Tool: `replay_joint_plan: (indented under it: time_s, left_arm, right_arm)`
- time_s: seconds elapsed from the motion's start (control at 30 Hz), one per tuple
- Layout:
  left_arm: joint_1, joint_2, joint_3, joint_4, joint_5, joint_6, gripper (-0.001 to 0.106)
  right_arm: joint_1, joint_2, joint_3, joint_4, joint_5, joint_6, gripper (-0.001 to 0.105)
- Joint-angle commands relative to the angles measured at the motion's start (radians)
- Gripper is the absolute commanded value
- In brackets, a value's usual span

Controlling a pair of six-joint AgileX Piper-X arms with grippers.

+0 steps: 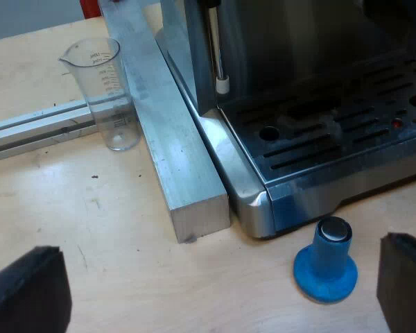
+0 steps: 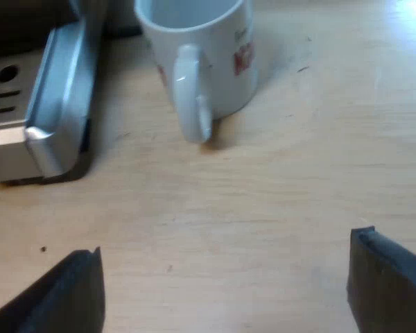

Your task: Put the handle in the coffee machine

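The espresso machine [image 1: 319,104] shows its metal drip tray and a steam wand with a white tip. My left gripper [image 1: 222,291] hangs open over the wooden table close to the drip tray's corner, nothing between its fingers. A blue tamper [image 1: 326,262] stands upright on the table by one left finger [image 1: 405,284], just off the tray's edge. My right gripper [image 2: 222,284] is open above bare table, with the drip tray's other corner [image 2: 52,139] and a white mug [image 2: 201,55] beyond it.
A clear measuring glass [image 1: 107,94] stands beside a long aluminium bar [image 1: 170,146] that runs along the machine's side. A second metal rail [image 1: 35,128] lies behind the glass. The mug bears red print and its handle faces my right gripper.
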Motion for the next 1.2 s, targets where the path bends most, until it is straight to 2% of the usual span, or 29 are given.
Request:
replay_joint_plan:
  time_s: [0.03, 1.2]
  left_arm:
    - [-0.004, -0.145, 0.0, -0.012, -0.006, 0.001, 0.091]
    - [0.013, -0.145, 0.0, -0.012, -0.006, -0.001, 0.091]
  right_arm:
    - [-0.027, -0.045, -0.007, 0.0, -0.002, -0.003, 0.073]
    - [-0.035, -0.045, -0.007, 0.0, -0.002, -0.003, 0.073]
